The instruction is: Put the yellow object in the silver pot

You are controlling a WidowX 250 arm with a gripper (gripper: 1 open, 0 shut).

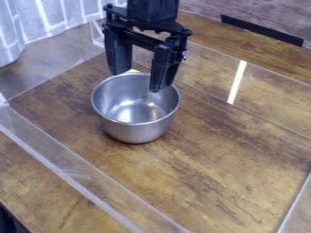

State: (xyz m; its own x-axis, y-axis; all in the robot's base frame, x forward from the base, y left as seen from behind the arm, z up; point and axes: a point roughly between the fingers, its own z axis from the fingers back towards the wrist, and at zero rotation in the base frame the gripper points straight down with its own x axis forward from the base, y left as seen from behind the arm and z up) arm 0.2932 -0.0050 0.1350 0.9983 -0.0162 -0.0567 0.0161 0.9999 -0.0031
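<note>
The dark wooden surface (231,173) carries the round shiny silver pot (136,109), which looks empty. Above its far rim hang the black fingers (159,71), spread open and empty. The yellow object is just visible behind the far rim; picking it up likely comes next.

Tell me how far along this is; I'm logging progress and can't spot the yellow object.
Done: nothing yet. A bit of the yellow object shows just behind the pot's far rim, and the visible inside of the silver pot looks bare, though the claw hides part of it. In hand: nothing; the claw hangs open over the pot's far rim. Left: picking up the object and putting it in the pot.
</note>
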